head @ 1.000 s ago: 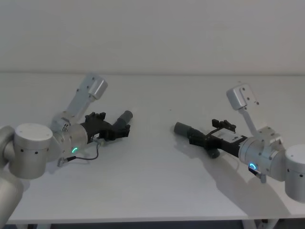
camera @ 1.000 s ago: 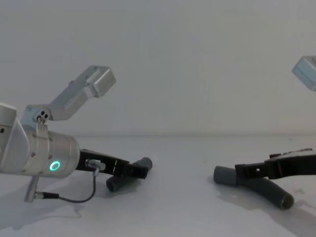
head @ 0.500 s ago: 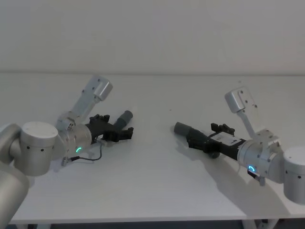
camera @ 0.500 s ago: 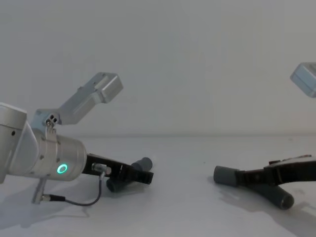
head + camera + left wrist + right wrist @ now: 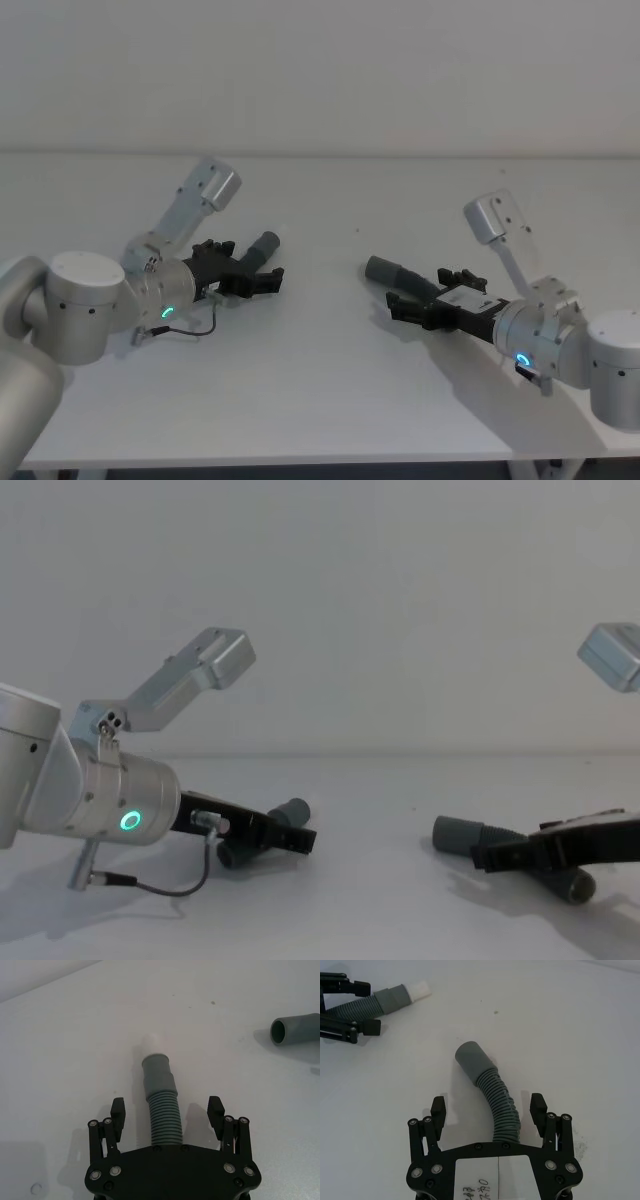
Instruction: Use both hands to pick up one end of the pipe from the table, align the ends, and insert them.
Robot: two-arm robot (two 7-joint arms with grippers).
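The short straight pipe piece (image 5: 162, 1110) lies on the white table (image 5: 320, 400), its grey cuff (image 5: 159, 1072) and pale spigot (image 5: 151, 1042) pointing away from the wrist. My left gripper (image 5: 166, 1110) is open and straddles its ribbed body, fingers clear on both sides; it is also in the head view (image 5: 255, 280). The longer curved pipe piece (image 5: 500, 1102) lies to the right, its smooth cuff (image 5: 471, 1060) facing the other piece. My right gripper (image 5: 488, 1106) is open around its ribbed part, low over the table (image 5: 410, 305).
A thin grey cable (image 5: 190, 325) loops from the left wrist onto the table. Both silver forearms (image 5: 190, 680) rise behind the grippers. Bare white table lies between the two pieces and toward the front edge. A pale wall stands behind.
Both grippers have shifted a little, the left toward the middle of the table and the right mostly toward the front edge, still open. The pipe pieces have stayed where they lay.
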